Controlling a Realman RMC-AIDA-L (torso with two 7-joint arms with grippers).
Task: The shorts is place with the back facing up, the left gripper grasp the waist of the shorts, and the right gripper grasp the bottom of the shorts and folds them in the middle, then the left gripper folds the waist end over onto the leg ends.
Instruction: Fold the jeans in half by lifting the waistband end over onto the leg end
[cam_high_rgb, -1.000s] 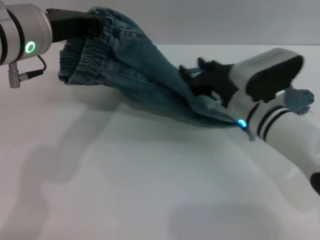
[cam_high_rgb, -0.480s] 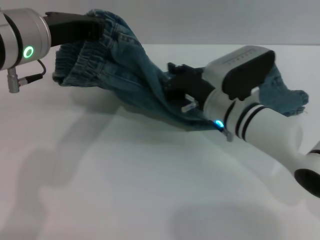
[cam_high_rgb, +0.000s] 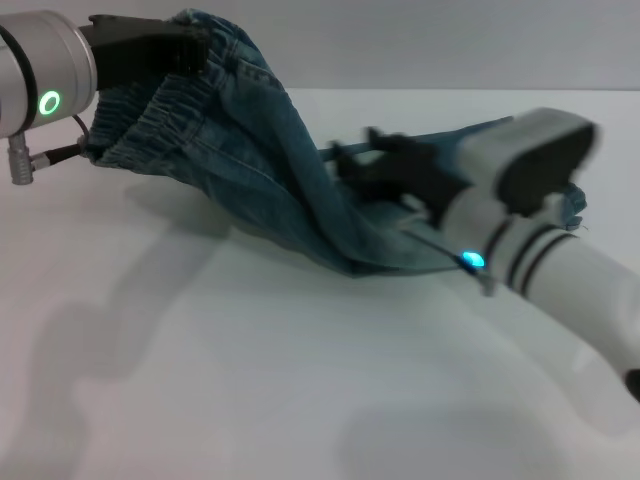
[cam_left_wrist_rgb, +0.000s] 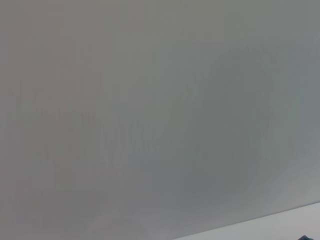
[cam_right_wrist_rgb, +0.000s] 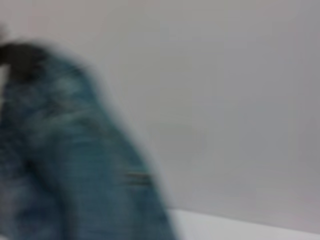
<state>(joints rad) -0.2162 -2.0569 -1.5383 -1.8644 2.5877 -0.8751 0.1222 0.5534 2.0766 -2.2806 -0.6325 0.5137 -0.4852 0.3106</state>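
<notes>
The blue denim shorts (cam_high_rgb: 260, 150) hang slanted from the upper left down to the table at the middle. My left gripper (cam_high_rgb: 195, 50) is shut on the elastic waist (cam_high_rgb: 150, 125) and holds it in the air. My right gripper (cam_high_rgb: 350, 160) is pressed into the lower folds of the denim, blurred by motion. A leg end (cam_high_rgb: 572, 200) peeks out behind the right arm. In the right wrist view the shorts (cam_right_wrist_rgb: 65, 160) fill the near side, blurred. The left wrist view holds a grey wall and a strip of white table at the lower right.
The white table (cam_high_rgb: 250, 370) spreads out in front of the shorts, crossed by the arms' shadows. The thick white right forearm (cam_high_rgb: 570, 290) lies across the right side of the table. A grey wall (cam_high_rgb: 450, 40) stands behind.
My right arm swung left into the denim, then drew back right. More fabric now rises behind it. The waist drifted a little left in the left gripper.
</notes>
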